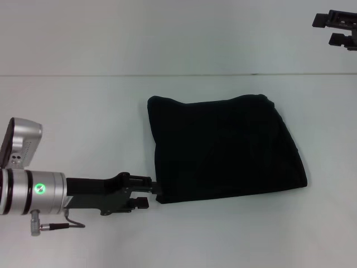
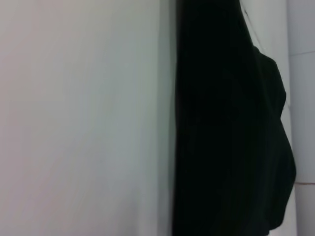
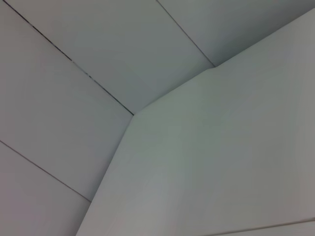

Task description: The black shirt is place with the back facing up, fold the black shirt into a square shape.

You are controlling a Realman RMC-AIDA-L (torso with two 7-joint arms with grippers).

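The black shirt (image 1: 223,148) lies folded into a rough square in the middle of the white table, plain side up, with no print showing. My left gripper (image 1: 152,195) reaches in low from the left and sits at the shirt's near-left corner. It is open: one finger touches the corner's edge and the other stands off the cloth. In the left wrist view the black shirt (image 2: 226,128) fills one side as a dark mass beside bare table. My right gripper (image 1: 334,29) hangs raised at the far right, away from the shirt, open and holding nothing.
The white table (image 1: 83,111) stretches around the shirt on all sides, and a seam runs across it behind the shirt. The right wrist view shows only the table corner (image 3: 206,157) and panelled floor.
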